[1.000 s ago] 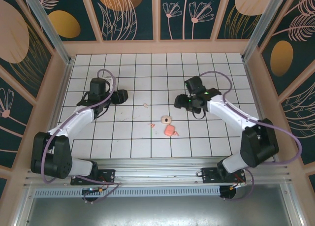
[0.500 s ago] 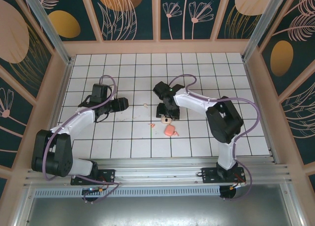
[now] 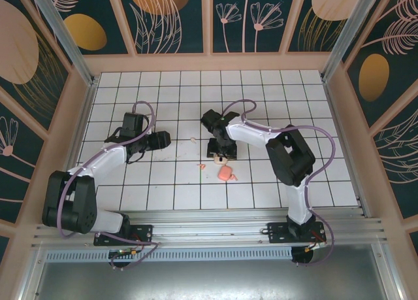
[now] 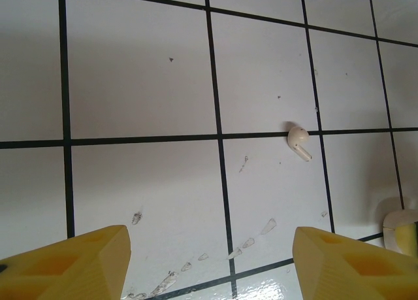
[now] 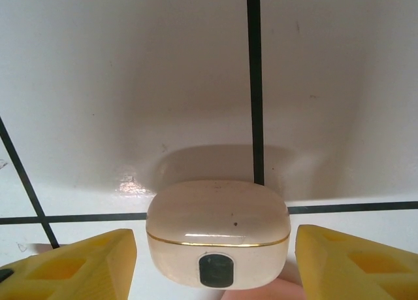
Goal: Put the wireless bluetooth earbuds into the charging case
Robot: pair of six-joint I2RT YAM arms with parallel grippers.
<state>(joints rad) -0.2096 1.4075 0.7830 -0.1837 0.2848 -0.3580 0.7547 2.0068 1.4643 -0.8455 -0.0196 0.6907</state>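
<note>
The charging case (image 5: pixel 217 231), a cream rounded box with a gold seam and a dark button, sits lid-closed on the tiles, also seen as the case (image 3: pixel 220 159) at mid table. My right gripper (image 5: pixel 215 264) is open with a yellow finger on each side of the case, not touching it; from above the right gripper (image 3: pixel 220 150) hangs right over it. One pale earbud (image 4: pixel 298 142) lies on a tile line, seen from above as the earbud (image 3: pixel 193 140). My left gripper (image 4: pixel 210 267) is open and empty, short of it; from above the left gripper (image 3: pixel 161 140) is left of it. The second earbud is hidden.
A pink rubbery piece (image 3: pixel 226 174) lies just in front of the case, its edge showing as a pink piece (image 5: pixel 261 293). A tiny red-orange speck (image 3: pixel 202 165) sits left of the case. Scuff marks (image 4: pixel 196 267) streak the tile floor. Wooden walls (image 3: pixel 85 84) ring the table.
My right arm has swung from the right side to the table's middle and settled its open gripper over the case. The left gripper has edged slightly back.
</note>
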